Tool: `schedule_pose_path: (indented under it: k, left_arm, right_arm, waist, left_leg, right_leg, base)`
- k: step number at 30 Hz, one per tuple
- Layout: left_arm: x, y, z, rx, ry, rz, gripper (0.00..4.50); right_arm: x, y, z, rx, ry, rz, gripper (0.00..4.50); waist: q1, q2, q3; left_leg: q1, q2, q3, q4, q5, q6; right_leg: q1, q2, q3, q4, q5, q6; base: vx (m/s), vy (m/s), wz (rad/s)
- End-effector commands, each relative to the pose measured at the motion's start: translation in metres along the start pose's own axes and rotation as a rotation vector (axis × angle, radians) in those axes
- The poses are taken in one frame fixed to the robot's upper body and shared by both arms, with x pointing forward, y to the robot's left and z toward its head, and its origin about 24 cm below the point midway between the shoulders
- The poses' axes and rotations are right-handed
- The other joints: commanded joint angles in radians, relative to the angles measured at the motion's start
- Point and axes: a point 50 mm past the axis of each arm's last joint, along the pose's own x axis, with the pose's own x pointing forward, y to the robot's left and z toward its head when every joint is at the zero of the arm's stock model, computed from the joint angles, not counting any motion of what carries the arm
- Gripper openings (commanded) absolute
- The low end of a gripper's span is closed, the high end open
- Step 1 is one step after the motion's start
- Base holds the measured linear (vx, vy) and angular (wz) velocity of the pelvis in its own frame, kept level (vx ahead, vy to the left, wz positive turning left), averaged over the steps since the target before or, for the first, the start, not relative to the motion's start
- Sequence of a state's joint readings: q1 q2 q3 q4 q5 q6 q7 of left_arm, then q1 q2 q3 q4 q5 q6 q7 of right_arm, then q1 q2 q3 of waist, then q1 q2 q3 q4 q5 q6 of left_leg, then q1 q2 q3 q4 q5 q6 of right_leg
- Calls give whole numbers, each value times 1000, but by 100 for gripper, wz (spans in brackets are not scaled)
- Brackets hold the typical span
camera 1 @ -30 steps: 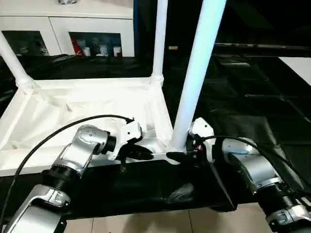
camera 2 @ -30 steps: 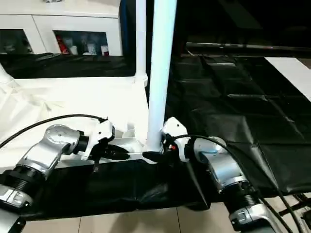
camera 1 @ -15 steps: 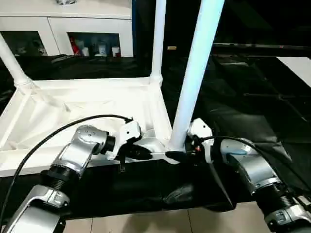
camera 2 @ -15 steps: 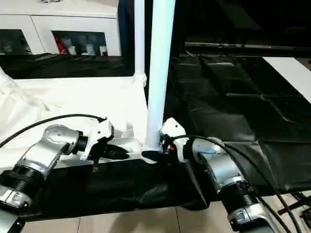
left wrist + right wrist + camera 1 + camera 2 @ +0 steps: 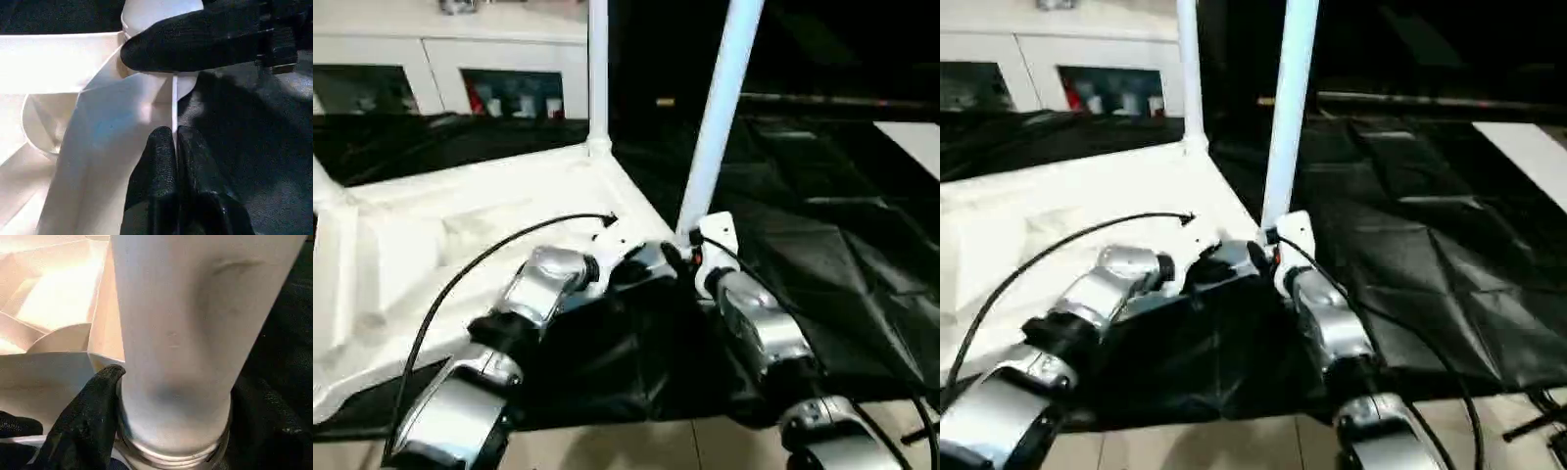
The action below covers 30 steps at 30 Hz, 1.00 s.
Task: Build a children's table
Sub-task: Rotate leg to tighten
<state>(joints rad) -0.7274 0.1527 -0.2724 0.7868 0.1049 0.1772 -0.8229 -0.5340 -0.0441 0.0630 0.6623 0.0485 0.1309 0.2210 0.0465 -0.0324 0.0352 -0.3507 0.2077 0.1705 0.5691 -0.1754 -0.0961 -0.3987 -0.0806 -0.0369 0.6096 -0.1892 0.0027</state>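
The children's table lies upside down, its white ribbed top [image 5: 460,225] on black cloth. Three white legs stand in corner sockets: one at the near right corner [image 5: 720,117], one at the far corner [image 5: 597,69], one at the left [image 5: 321,181]. Both of my grippers meet at the near right corner. My left gripper [image 5: 174,133] is shut on the thin rim of the top [image 5: 174,103] just beside the socket. My right gripper [image 5: 681,257] is closed around the base of the near leg [image 5: 195,323], with one black finger [image 5: 90,426] pressed against it above the socket collar.
Black cloth [image 5: 822,245] covers the large table under and to the right of the work. A white glass-door cabinet [image 5: 509,83] stands behind. Tiled floor [image 5: 636,441] shows along the front edge. A black cable [image 5: 460,284] arcs over my left forearm.
The children's table has turned. Both grippers have moved with the near right corner. The right one's jaws have narrowed around the leg.
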Motion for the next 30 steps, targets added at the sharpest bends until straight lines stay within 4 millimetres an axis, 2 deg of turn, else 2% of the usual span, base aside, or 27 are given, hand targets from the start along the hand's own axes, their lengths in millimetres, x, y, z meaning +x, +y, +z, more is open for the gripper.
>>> schedule_pose_path:
  k: [1,5,8,9,10,12,14,18,19,20,21,24,26,27,28,30]
  left_arm:
    - [9,-11,-8,-2,38,-54,0]
    - [-1,-7,-14,27,37,-78,0]
    - [-14,-5,-23,60,34,-153,0]
    - [-18,-4,-26,51,41,-170,0]
    - [-25,-4,-31,50,50,-206,0]
    - [-29,-4,-33,62,50,-229,0]
    - [-36,-4,-35,49,44,-266,0]
    - [-58,-8,-42,52,78,-419,0]
    - [-58,-8,-42,50,79,-422,0]
    - [-60,-9,-42,47,79,-435,0]
    - [-62,-10,-41,48,77,-447,0]
    - [-63,-12,-41,52,73,-457,0]
    - [-62,-13,-41,53,71,-457,0]
    - [-62,-13,-41,53,69,-458,0]
    - [-63,-14,-41,52,69,-460,0]
    - [-63,-15,-41,49,70,-462,0]
  right_arm:
    - [3,14,-4,-16,15,72,331]
    - [1,7,5,-49,-26,114,364]
    - [-7,-2,13,-105,-40,249,395]
    - [-10,-5,13,-128,-34,291,395]
    - [-18,-9,15,-181,-41,370,395]
    - [-22,-11,15,-208,-41,414,395]
    - [-31,-15,15,-239,-25,494,395]
    - [-57,-20,9,-316,49,720,395]
    - [-58,-20,9,-316,51,724,395]
    - [-59,-19,9,-315,59,744,395]
    - [-60,-18,8,-318,63,754,395]
    - [-56,-15,7,-326,52,734,395]
    - [-54,-14,8,-313,39,727,395]
    - [-54,-12,9,-299,31,736,395]
    - [-54,-12,9,-296,30,742,369]
    - [-55,-11,8,-299,40,750,361]
  waist:
    - [1,3,-47]
    - [3,0,-46]
    - [5,-1,-47]
    - [5,-1,-48]
    - [7,1,-50]
    - [9,0,-52]
    - [12,2,-52]
    - [12,2,-51]
    - [11,2,-50]
    - [9,2,-47]
    - [9,2,-46]
    - [8,4,-44]
    - [8,4,-45]
    - [8,3,-47]
    - [10,3,-49]
    - [11,3,-51]
  left_leg:
    - [-3,7,4,-68,-288,3]
    - [-5,8,2,-69,-290,12]
    - [-8,10,1,-69,-274,21]
    - [-10,11,3,-68,-258,29]
    - [-9,12,5,-64,-230,36]
    - [-10,13,7,-61,-186,54]
    - [-9,13,8,-58,-165,66]
    - [-8,17,9,-58,-178,78]
    - [-7,16,9,-59,-187,78]
    - [-8,16,9,-61,-207,70]
    - [-4,17,9,-62,-230,57]
    - [-1,18,8,-66,-260,32]
    - [-1,19,6,-67,-264,26]
    - [0,18,7,-66,-250,25]
    - [-1,17,7,-64,-229,28]
    - [-3,16,9,-61,-199,39]
  right_leg:
    - [38,-40,30,-88,-260,-162]
    - [40,-41,29,-88,-282,-159]
    - [44,-42,29,-86,-267,-163]
    - [46,-42,29,-84,-248,-167]
    - [45,-42,31,-78,-193,-181]
    - [49,-40,31,-69,-98,-205]
    - [52,-40,31,-64,-47,-225]
    - [54,-40,30,-62,-46,-241]
    - [53,-39,29,-63,-60,-244]
    - [49,-40,29,-68,-106,-239]
    - [46,-41,29,-73,-159,-235]
    - [42,-41,31,-76,-207,-224]
    - [41,-42,31,-75,-209,-221]
    - [42,-40,32,-73,-183,-220]
    - [45,-40,32,-69,-148,-225]
    - [47,-39,31,-64,-94,-235]
  base:
    - [0,0,0]
    - [0,0,0]
    - [0,0,0]
    - [0,0,0]
    - [0,0,0]
    - [0,0,0]
    - [0,0,0]
    - [0,0,0]
    - [0,0,0]
    - [0,0,0]
    - [0,0,0]
    - [0,0,0]
    - [0,0,0]
    - [0,0,0]
    - [0,0,0]
    - [0,0,0]
